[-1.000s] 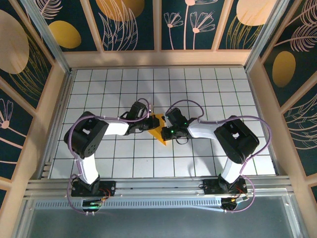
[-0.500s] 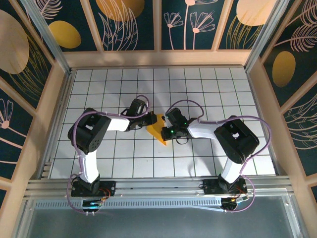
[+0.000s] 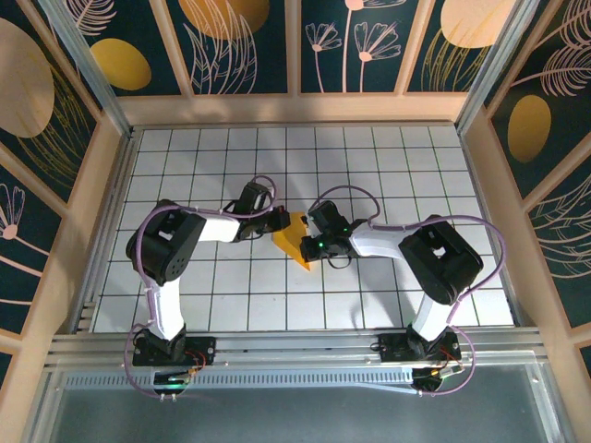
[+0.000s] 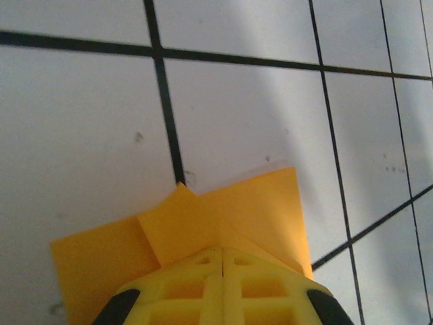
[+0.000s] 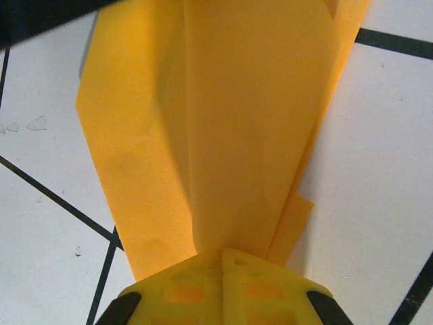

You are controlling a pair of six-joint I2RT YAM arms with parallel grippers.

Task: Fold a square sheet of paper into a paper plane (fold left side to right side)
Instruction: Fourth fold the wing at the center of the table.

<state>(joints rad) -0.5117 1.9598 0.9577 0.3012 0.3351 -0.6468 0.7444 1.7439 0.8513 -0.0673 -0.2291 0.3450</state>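
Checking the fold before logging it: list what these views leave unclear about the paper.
- Top view: the paper is partly covered by the left gripper and right gripper; its creases are too small to read.
- Left wrist: its near part lies under the shut fingers; the bottom edge cuts it off.
- Right wrist: the top edge cuts off its far end; pinched or merely pressed, unclear.

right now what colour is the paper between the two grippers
Plain orange-yellow paper, no pattern; clearest in the right wrist view.
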